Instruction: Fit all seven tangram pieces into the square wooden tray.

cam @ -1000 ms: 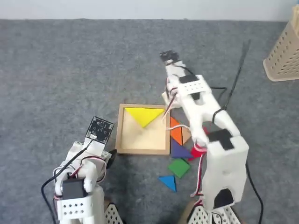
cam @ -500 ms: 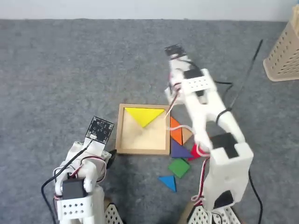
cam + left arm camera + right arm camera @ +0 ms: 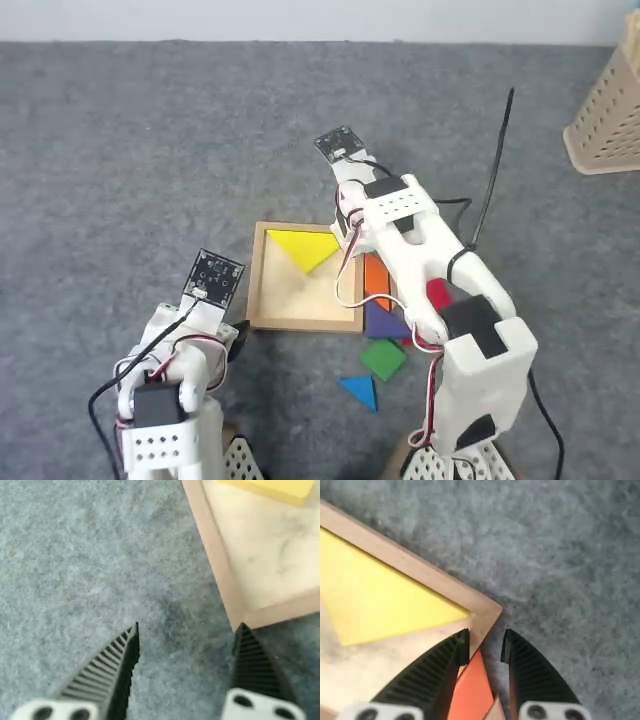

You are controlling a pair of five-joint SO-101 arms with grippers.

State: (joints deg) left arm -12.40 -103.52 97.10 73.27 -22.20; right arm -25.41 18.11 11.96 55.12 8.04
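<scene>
Right wrist view puts the narrowly parted, empty right hand (image 3: 484, 644) at the tray (image 3: 415, 569) corner; it should straddle the orange piece (image 3: 474, 687) squarely.

No legible text — none.

The left arm (image 3: 165, 400) and right arm (image 3: 430, 250) are white plastic with black motors (image 3: 470, 320), trailing cables (image 3: 490, 190) and black ridged fingers (image 3: 117, 672).

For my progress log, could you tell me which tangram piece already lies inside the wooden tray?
The yellow triangle, against the tray's far edge; the orange, purple, red, green and blue pieces lie outside on the carpet.
</scene>
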